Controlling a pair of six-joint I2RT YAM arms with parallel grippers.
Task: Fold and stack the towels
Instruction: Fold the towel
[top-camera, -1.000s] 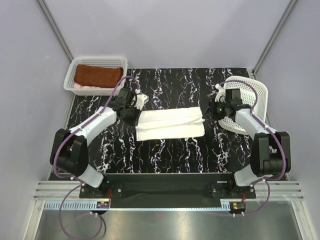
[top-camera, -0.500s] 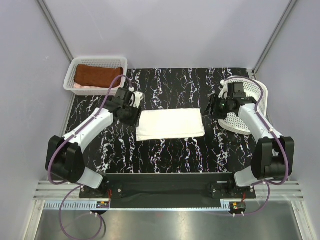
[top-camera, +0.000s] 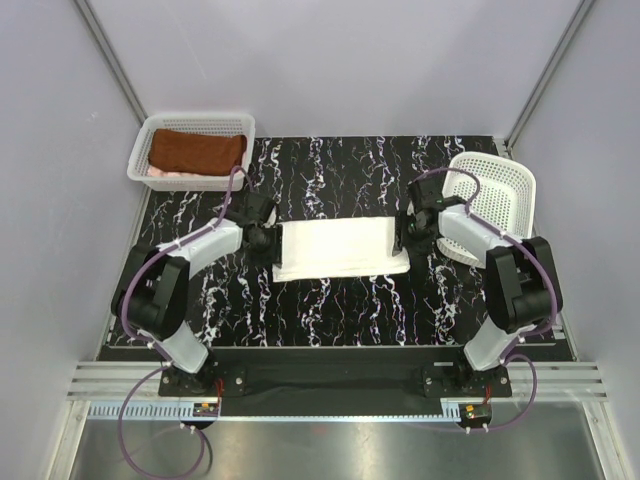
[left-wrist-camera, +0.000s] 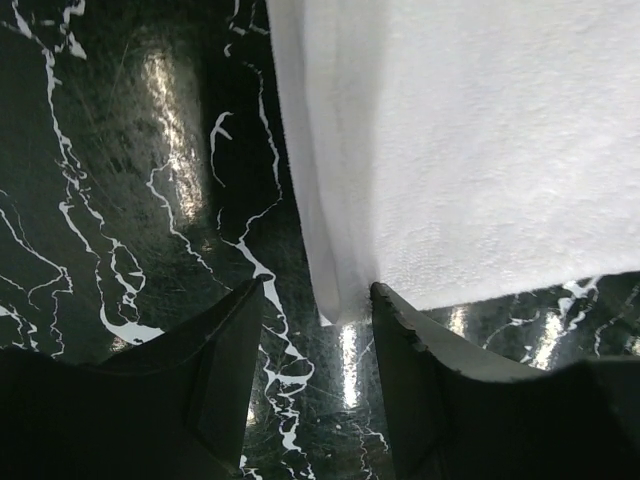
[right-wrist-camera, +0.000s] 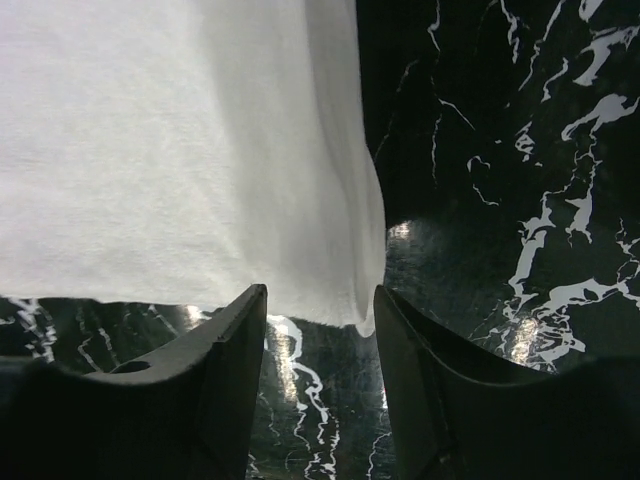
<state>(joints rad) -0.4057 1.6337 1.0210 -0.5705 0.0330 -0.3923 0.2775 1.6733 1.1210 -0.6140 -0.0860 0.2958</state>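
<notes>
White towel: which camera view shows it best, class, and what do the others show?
The top external view: the whole white towel shows, lying flat on the black marbled table. Each wrist view shows only one end corner, close up.

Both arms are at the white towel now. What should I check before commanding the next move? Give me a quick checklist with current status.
1. Left end effector open: ok; a left-end corner of the white towel sits between its jaws.
2. Right end effector open: ok; a right-end corner sits between its jaws.
3. Towel gripped: not ok; neither end effector is closed on it.
4. Towel flat on the table: ok, a folded rectangle.
5. Folded layers lined up: cannot tell.
6. Stack spot: ok; the rust-brown towel lies folded in the far-left basket.
</notes>
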